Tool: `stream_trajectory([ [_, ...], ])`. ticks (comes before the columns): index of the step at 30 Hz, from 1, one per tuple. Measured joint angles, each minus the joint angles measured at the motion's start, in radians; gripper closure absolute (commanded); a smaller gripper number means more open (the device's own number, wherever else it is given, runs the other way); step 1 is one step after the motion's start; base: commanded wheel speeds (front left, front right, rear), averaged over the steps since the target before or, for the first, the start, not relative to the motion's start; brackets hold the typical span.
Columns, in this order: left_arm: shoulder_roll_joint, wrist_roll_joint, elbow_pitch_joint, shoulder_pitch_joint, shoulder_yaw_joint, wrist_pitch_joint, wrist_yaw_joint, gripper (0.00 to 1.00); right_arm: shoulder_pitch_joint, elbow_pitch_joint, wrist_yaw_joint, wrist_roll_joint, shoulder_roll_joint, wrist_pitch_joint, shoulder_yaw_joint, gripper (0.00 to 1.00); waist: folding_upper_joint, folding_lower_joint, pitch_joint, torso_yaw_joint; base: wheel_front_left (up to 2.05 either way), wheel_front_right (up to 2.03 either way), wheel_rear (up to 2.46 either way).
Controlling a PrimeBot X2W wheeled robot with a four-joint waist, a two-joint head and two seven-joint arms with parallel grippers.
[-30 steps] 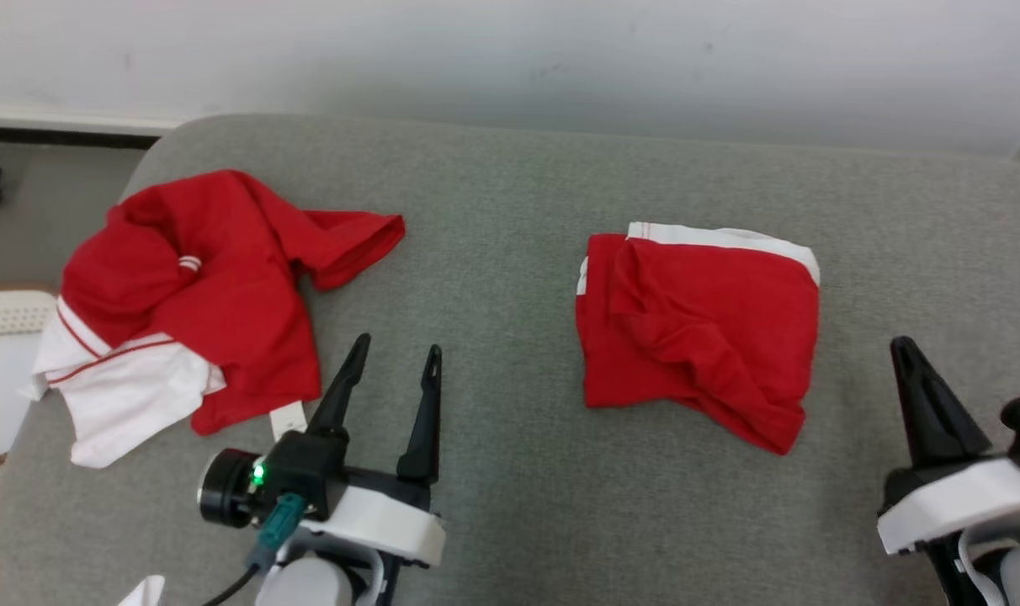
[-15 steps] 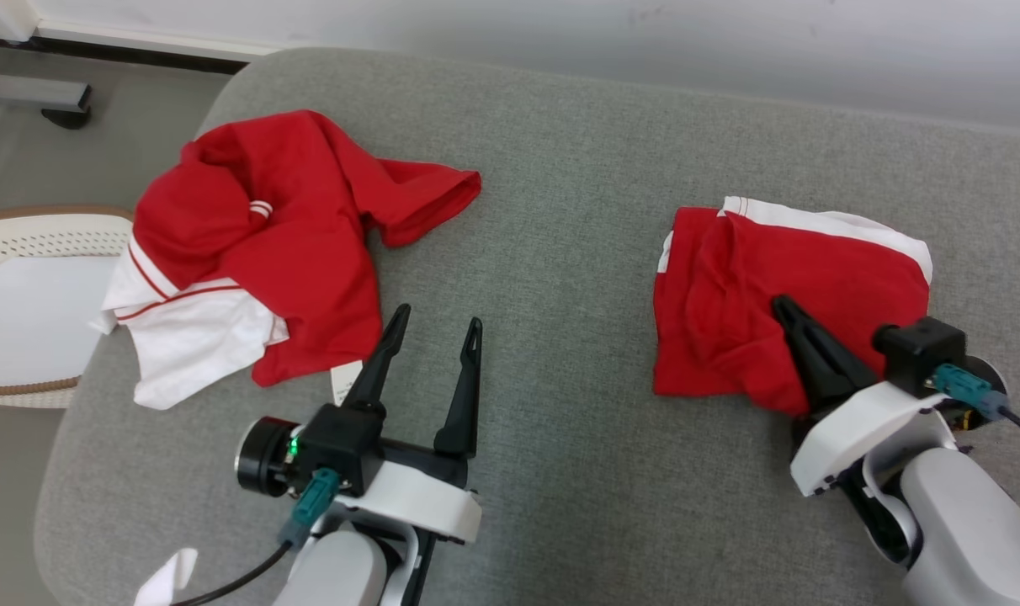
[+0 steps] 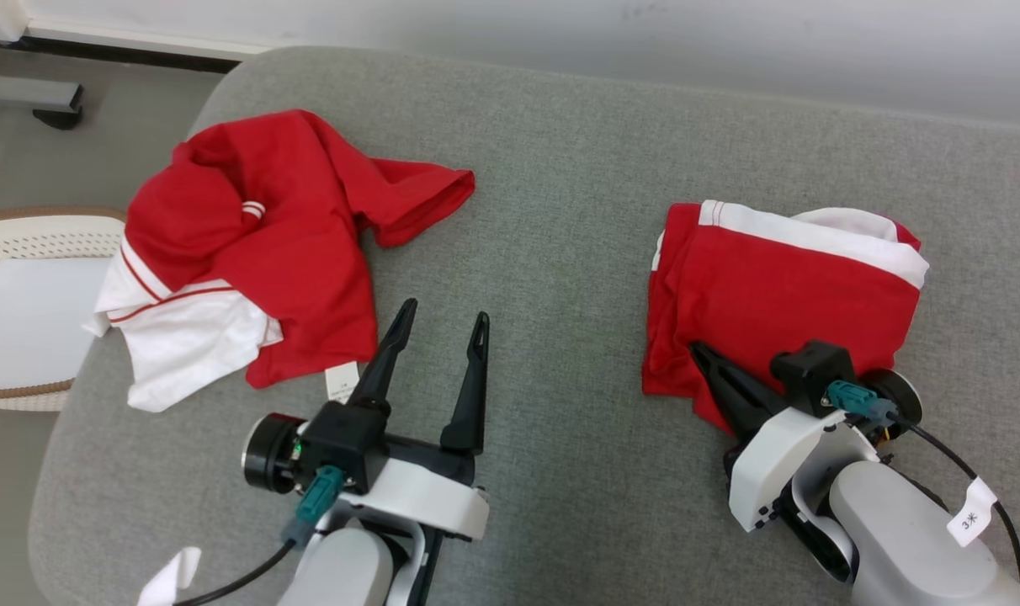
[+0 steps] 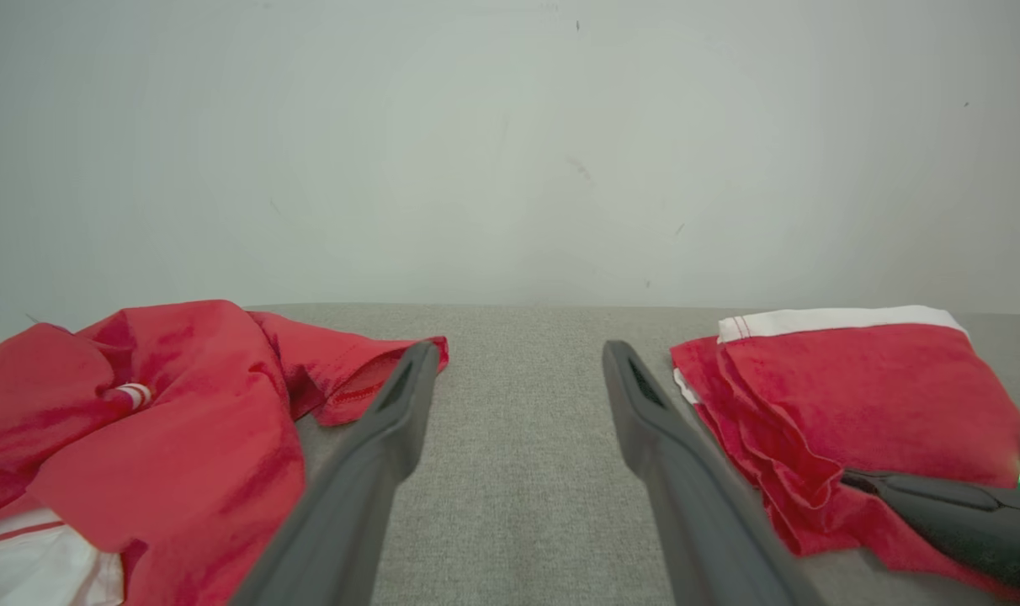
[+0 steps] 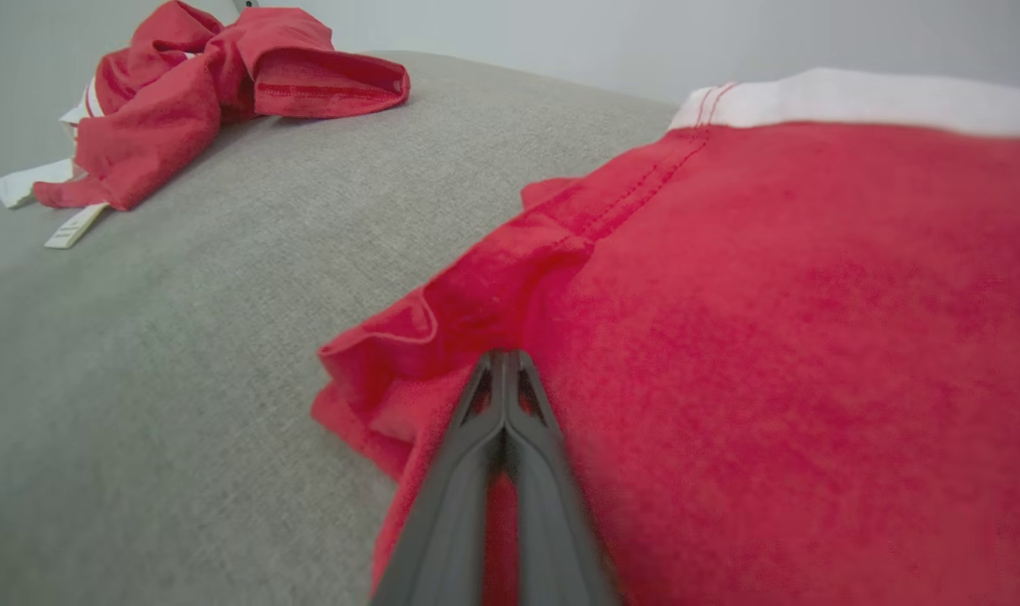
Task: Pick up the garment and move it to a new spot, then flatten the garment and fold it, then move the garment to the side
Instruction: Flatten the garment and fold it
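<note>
A folded red garment (image 3: 779, 295) with a white band along its far edge lies on the right of the grey cushion (image 3: 560, 210). My right gripper (image 3: 699, 352) is shut, and its joined fingertips rest on the cloth near the garment's near-left corner (image 5: 503, 360), with nothing between them. The same folded garment (image 4: 863, 396) and the right gripper's dark finger (image 4: 939, 505) appear in the left wrist view. My left gripper (image 3: 443, 310) stands open over bare cushion, holding nothing (image 4: 518, 353). A crumpled red and white garment (image 3: 249, 244) lies to its left.
A white perforated basket (image 3: 22, 311) stands on the floor past the cushion's left edge. A pale wall runs behind the cushion. Bare grey cushion lies between the two garments. A small white label (image 3: 340, 380) sticks out from the crumpled garment.
The camera has shifted. My right gripper came in from the lower right onto the folded garment's near-left edge, and that garment's top now looks smoother. The left gripper stays open in place.
</note>
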Motion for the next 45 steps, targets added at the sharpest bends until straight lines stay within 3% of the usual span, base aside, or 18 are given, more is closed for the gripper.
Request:
stream_trajectory([
  [4, -0.004, -0.002, 0.003, 0.005, 0.004, 0.000, 0.000, 0.00, -0.001, 0.012, 0.000, 0.006, 0.003, -0.046, 0.008, 1.00, 0.0000, 0.0000, -0.010, -0.005, 0.00, 0.00, 0.00],
  [5, -0.004, -0.002, 0.004, 0.008, 0.006, 0.000, 0.000, 0.00, 0.001, 0.011, 0.000, 0.006, 0.002, -0.057, 0.002, 0.57, 0.0000, 0.0000, -0.015, -0.007, 0.00, 0.00, 0.00],
  [6, -0.005, -0.002, 0.005, 0.012, 0.009, 0.000, 0.000, 0.00, 0.005, 0.004, 0.000, 0.006, 0.001, -0.067, -0.003, 0.00, 0.0000, 0.0000, -0.019, -0.010, 0.00, 0.00, 0.00],
  [12, 0.009, -0.002, 0.011, 0.043, 0.044, 0.000, 0.000, 0.00, 0.074, -0.117, 0.000, -0.021, -0.016, -0.128, -0.103, 0.00, 0.0000, -0.0001, -0.049, -0.043, 0.00, 0.00, 0.00],
  [20, 0.041, -0.001, 0.006, 0.083, 0.095, 0.000, 0.007, 0.00, 0.264, -0.299, 0.000, -0.091, -0.032, -0.141, -0.412, 0.00, 0.0000, 0.0000, -0.088, -0.100, 0.00, 0.00, 0.00],
  [27, 0.076, -0.001, 0.012, 0.139, 0.120, 0.000, 0.005, 0.00, 0.472, -0.474, 0.000, -0.176, 0.017, -0.057, -0.632, 0.00, 0.0000, -0.0001, -0.145, -0.143, 0.00, 0.00, 0.00],
  [35, 0.108, -0.012, 0.035, 0.211, 0.115, 0.007, -0.009, 0.00, 0.636, -0.645, 0.000, -0.232, 0.091, 0.064, -0.687, 0.00, 0.0000, -0.0001, -0.232, -0.186, 0.00, 0.00, 0.00],
  [45, 0.116, -0.033, 0.049, 0.265, 0.106, 0.021, -0.009, 0.00, 0.759, -0.750, 0.000, -0.266, 0.129, 0.145, -0.715, 0.00, 0.0000, -0.0002, -0.313, -0.202, 0.00, 0.00, 0.00],
])
